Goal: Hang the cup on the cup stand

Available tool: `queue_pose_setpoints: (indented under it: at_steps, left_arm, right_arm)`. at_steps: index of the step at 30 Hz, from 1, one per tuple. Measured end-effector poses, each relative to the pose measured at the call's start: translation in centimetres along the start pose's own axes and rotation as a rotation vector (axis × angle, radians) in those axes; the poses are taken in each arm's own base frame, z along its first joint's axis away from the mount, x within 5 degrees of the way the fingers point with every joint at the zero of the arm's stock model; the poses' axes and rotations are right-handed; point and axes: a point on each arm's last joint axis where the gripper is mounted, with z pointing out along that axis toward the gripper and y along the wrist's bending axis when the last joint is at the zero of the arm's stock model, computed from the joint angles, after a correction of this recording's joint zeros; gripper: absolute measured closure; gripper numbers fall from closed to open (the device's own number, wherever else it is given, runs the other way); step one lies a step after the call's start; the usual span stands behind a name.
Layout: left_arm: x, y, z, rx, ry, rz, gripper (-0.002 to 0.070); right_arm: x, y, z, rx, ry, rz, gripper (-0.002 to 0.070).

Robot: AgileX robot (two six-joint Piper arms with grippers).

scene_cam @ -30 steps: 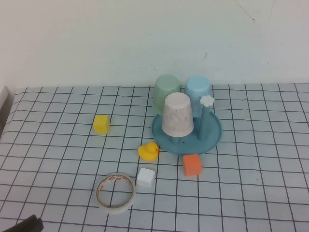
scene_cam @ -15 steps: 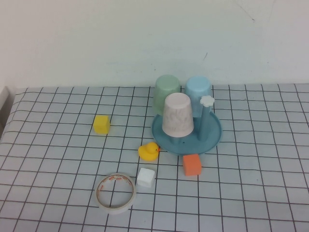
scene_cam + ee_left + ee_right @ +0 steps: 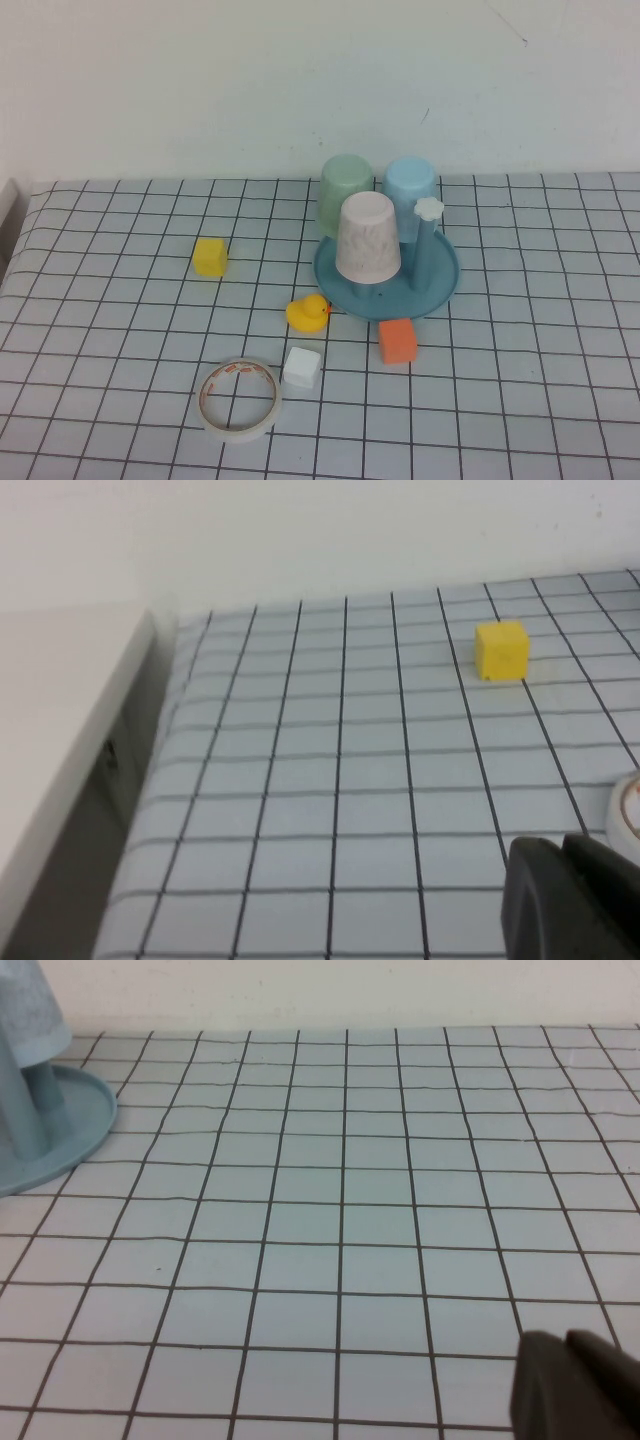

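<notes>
The pale pink cup (image 3: 367, 240) sits upside down over a peg at the front of the blue cup stand (image 3: 443, 287). One free peg with a white flower knob (image 3: 428, 209) stands to its right. Neither gripper shows in the high view. My left gripper (image 3: 565, 900) is shut and empty, well above the table's left part, far from the stand. My right gripper (image 3: 578, 1388) is shut and empty over bare grid cloth to the right of the stand (image 3: 75, 1125).
A pale green cup (image 3: 346, 190) and a light blue cup (image 3: 411, 188) sit upside down at the stand's back. A yellow cube (image 3: 210, 257), a rubber duck (image 3: 308, 313), a white cube (image 3: 301, 367), an orange cube (image 3: 397, 341) and a tape roll (image 3: 239, 398) lie in front.
The dark tip of my left arm at the bottom left corner of the high view has drawn back out of view. The cups and stand have not moved.
</notes>
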Motion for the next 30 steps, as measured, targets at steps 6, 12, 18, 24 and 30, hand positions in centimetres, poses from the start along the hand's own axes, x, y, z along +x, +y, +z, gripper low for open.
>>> queue_pose_setpoints:
  at_steps: [6, 12, 18, 24, 30]
  left_arm:
    - [0.51, -0.02, -0.01, -0.001, 0.056, -0.081, 0.0676]
    - [0.72, 0.01, -0.03, -0.005, 0.079, -0.093, 0.0676]
    - [0.67, 0.01, -0.04, -0.005, 0.078, -0.098, 0.0676]
    - [0.7, 0.02, -0.05, -0.006, 0.082, -0.098, 0.0676]
    - [0.71, 0.02, -0.05, -0.006, 0.083, -0.098, 0.0676]
  right_arm:
    - [0.0, 0.0, 0.0, 0.0, 0.0, 0.0, 0.0676]
    - [0.0, 0.0, 0.0, 0.0, 0.0, 0.0, 0.0676]
    - [0.0, 0.0, 0.0, 0.0, 0.0, 0.0, 0.0676]
    - [0.0, 0.0, 0.0, 0.0, 0.0, 0.0, 0.0676]
    - [0.0, 0.0, 0.0, 0.0, 0.0, 0.0, 0.0676]
